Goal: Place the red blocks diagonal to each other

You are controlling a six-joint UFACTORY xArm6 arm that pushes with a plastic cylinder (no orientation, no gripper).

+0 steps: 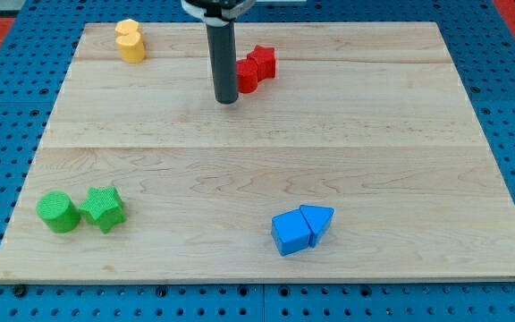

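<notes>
My tip (pixel 227 100) stands on the desk just left of the two red blocks.

The rod ends in a plain point with no gripper, so it grasps nothing; it only rests beside the nearer red block (pixel 247 76), touching it or almost touching it, I cannot tell which. The second red block (pixel 263 61) touches the first one, up and to the right of it, so the pair makes a short line rising toward the upper right of the frame. Both are bright red; the nearer one is a cylinder and the other a star. On the wooden desk (pixel 266 161), two yellow blocks lie at upper left, a green cylinder (pixel 58 212) and a green star (pixel 103 208) at lower left, and a blue cube (pixel 291 233) touching a blue triangle (pixel 316 221) at lower centre-right.
</notes>
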